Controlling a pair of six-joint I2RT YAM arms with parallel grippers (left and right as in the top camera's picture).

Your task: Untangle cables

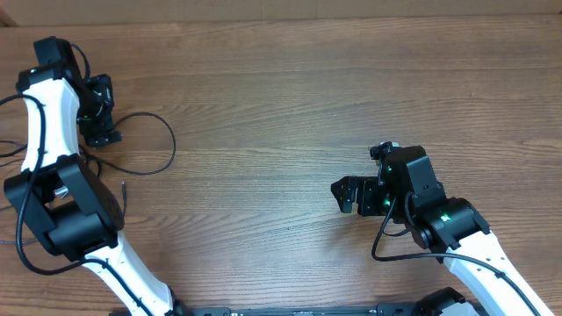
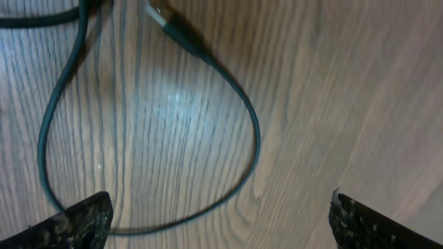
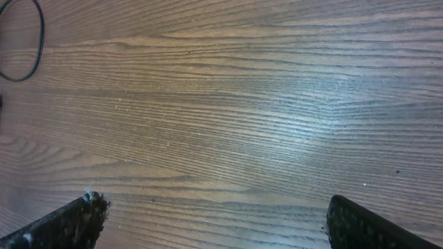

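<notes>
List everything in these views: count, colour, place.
cable: one loop visible, thin and black, lying on the table by the left pincer; cannot tell if more strands join it
plug tip: one, silver, at the cable's end, at the top of the left wrist view
table: one, brown wood grain, under everything
left arm: one, white with black joints, at the left edge
right arm: one, white with black joints, at the lower right
left pincer: one, black, open, above the cable loop
right pincer: one, black, open, over bare wood, apart from the cable
</notes>
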